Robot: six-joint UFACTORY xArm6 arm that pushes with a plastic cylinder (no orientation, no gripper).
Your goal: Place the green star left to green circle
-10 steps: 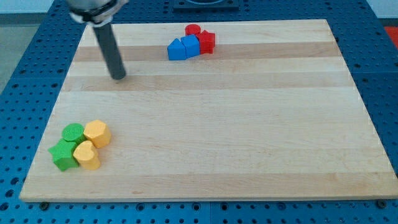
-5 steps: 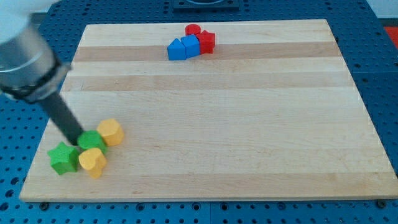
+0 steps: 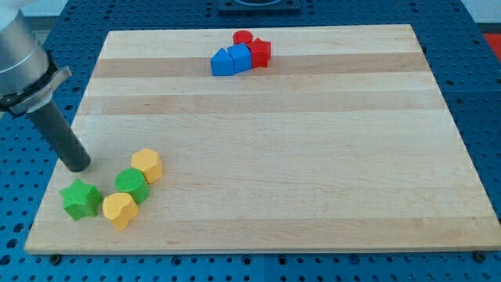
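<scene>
The green star (image 3: 81, 199) lies near the board's lower left corner. The green circle (image 3: 131, 184) sits to its right, with a small gap between them. My tip (image 3: 77, 165) rests on the board just above the green star, to the view's left of the green circle, touching neither. The dark rod rises from it toward the view's upper left.
A yellow hexagon (image 3: 147, 165) touches the green circle's upper right. A yellow heart (image 3: 120, 210) touches its lower left. At the view's top stand a blue block (image 3: 223, 62), a blue cube (image 3: 239, 56), a red star (image 3: 260, 52) and a red cylinder (image 3: 243, 37). The wooden board (image 3: 313, 157) lies on a blue perforated table.
My tip swept down from the upper left into the cluster, pushing the green circle and both yellow blocks rightward away from the star, then pulled back a little to the left.
</scene>
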